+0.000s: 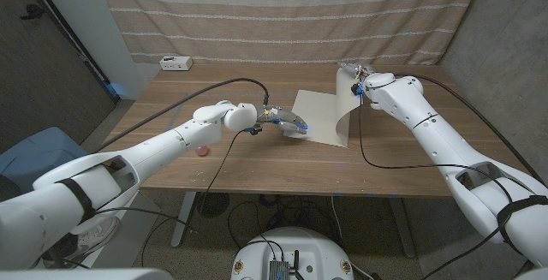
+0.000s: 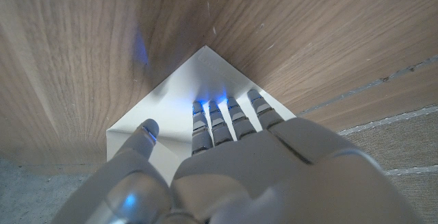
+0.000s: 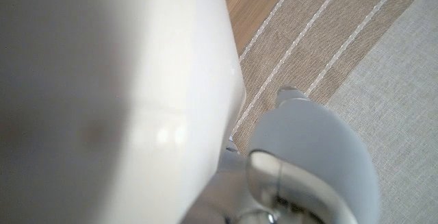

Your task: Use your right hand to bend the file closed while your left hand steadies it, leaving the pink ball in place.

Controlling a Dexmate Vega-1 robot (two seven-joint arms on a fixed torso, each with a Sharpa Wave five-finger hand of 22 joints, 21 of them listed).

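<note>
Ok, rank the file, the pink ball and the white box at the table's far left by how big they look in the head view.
1. File, clearly largest, one flap lifted by the right hand.
2. White box.
3. Pink ball, smallest, though it lies nearer the camera than the box.

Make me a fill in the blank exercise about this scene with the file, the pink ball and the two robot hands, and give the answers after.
1. The left hand presses on the part of the file that lies ____ on the table.
2. The right hand lifts the file's other flap, which stands ____.
3. The pink ball sits on the table beside the ____ arm.

Missing words: flat; upright; left
</note>
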